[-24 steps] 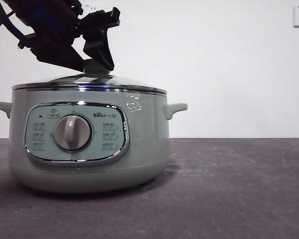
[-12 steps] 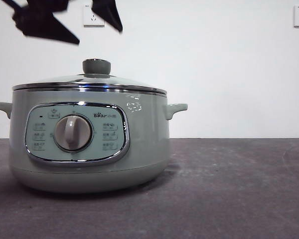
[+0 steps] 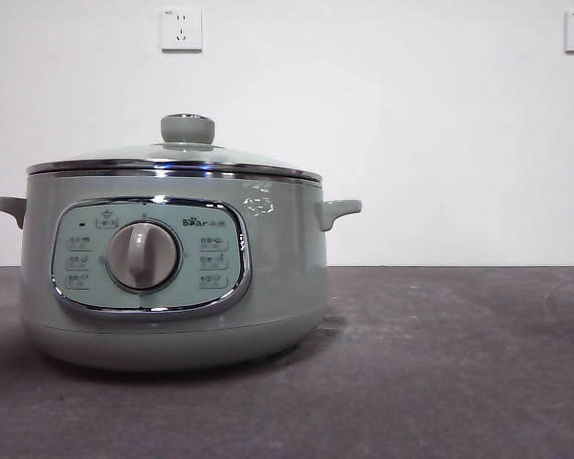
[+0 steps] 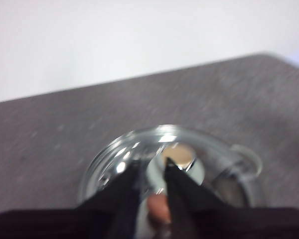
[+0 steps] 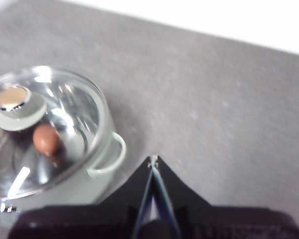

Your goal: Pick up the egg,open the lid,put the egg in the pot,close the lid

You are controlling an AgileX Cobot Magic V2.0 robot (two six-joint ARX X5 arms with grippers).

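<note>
The pale green pot (image 3: 277,277) stands at the left of the table with its grey dial (image 3: 142,255) facing me. The glass lid (image 3: 230,158) sits shut on it, its green knob (image 3: 187,127) free. The egg (image 5: 46,139) lies inside the pot and shows through the glass; it also shows in the left wrist view (image 4: 159,209). My left gripper (image 4: 152,167) hangs open and empty above the lid's knob (image 4: 182,155), clear of it. My right gripper (image 5: 153,159) is shut and empty, above the table beside the pot's side handle (image 5: 112,154). Neither gripper shows in the front view.
The dark grey table (image 3: 440,363) runs to the right of the pot. A white wall with two sockets (image 3: 181,29) stands behind it.
The gripper that was at the lid's knob has let go, opened and risen up and left out of the front view. The lid stays on the pot.
</note>
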